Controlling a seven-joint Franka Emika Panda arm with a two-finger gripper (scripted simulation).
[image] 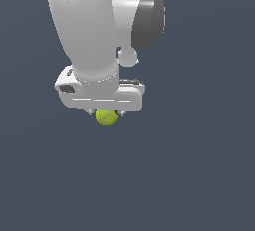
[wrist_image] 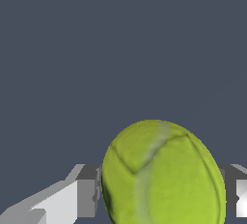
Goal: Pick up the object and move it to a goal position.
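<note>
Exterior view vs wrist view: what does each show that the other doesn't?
Only the exterior view shows the white arm above and the wide gripper body over the ball. Only the wrist view shows the ball's pale curved seams up close and a finger on either side of it. Both show the yellow-green ball between the fingers against a plain dark background.

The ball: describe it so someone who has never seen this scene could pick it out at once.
Start with the big white robot arm in the exterior view and follow it down to its wide white gripper. Directly beneath it, between the fingers, sits the ball. It is the only coloured thing against the plain dark background: small, yellow-green, with pale curved seams like a tennis ball, and much narrower than the gripper.
</note>
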